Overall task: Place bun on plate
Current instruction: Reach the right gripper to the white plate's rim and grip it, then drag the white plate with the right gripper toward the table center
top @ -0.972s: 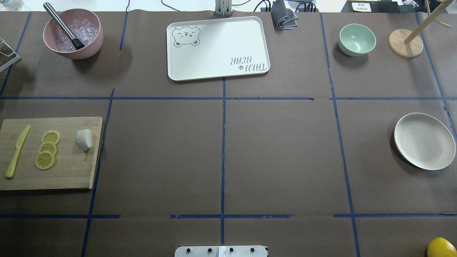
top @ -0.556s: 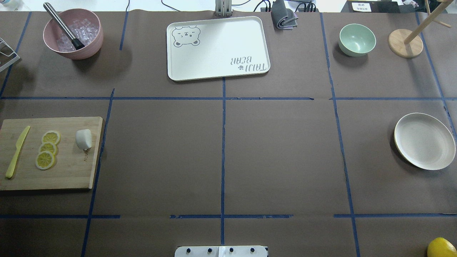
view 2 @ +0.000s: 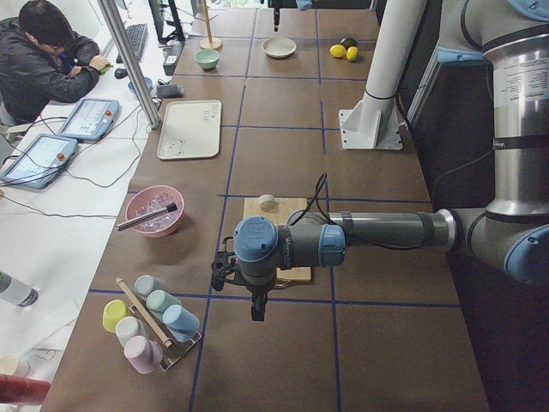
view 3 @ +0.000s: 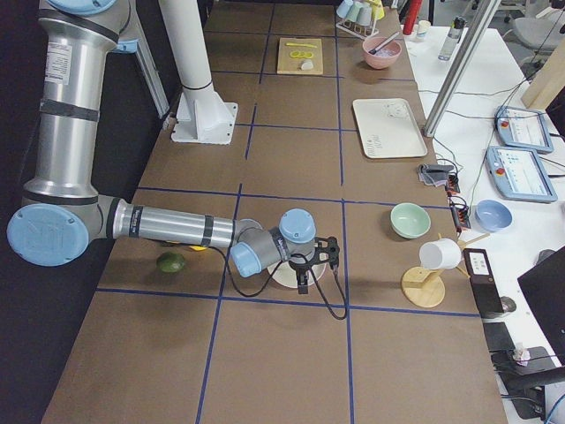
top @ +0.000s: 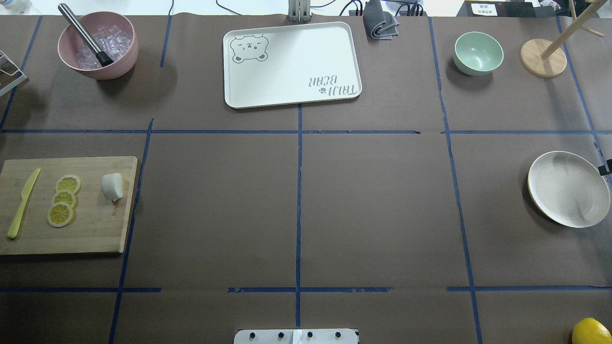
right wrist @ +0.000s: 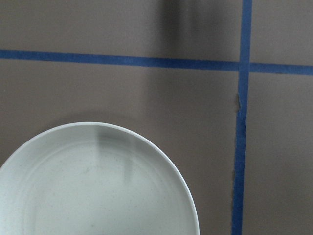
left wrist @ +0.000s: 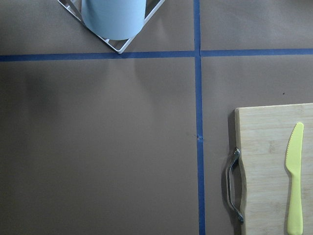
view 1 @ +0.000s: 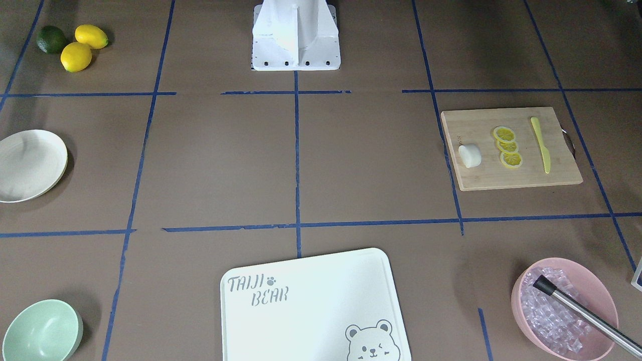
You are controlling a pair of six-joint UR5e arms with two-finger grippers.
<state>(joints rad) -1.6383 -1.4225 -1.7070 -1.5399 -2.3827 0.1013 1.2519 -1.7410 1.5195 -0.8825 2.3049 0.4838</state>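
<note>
**A:** Since the bun (top: 112,186) lies at the end of the cutting board (top: 91,234) farthest from the left gripper (view 2: 256,311), what sits between them?

**B:** Going out from that gripper: the board's metal handle (left wrist: 234,186), the yellow knife (left wrist: 295,178), three lemon slices (top: 64,199), then the bun, near the slices but apart from them. The plate (right wrist: 98,186) is bare and lies just below the right gripper (view 3: 303,281), across the whole table from the left one.

**A:** Are the hands released or clenched?

**B:** I cannot tell for either. They show mainly in the side views, small and dark.

**A:** What could go wrong?

**B:** The bun looks rounded and smooth, so I'd judge an off-centre pinch could roll it out. Fingers coming in wide could nudge the nearest slice. The long carry would test a loose hold.

**A:** Do the views differ?

**B:** The left wrist camera shows handle and knife but no bun. The overhead and front views show the bun plainly. The right wrist camera shows the plate's bare inside from close by.
</note>
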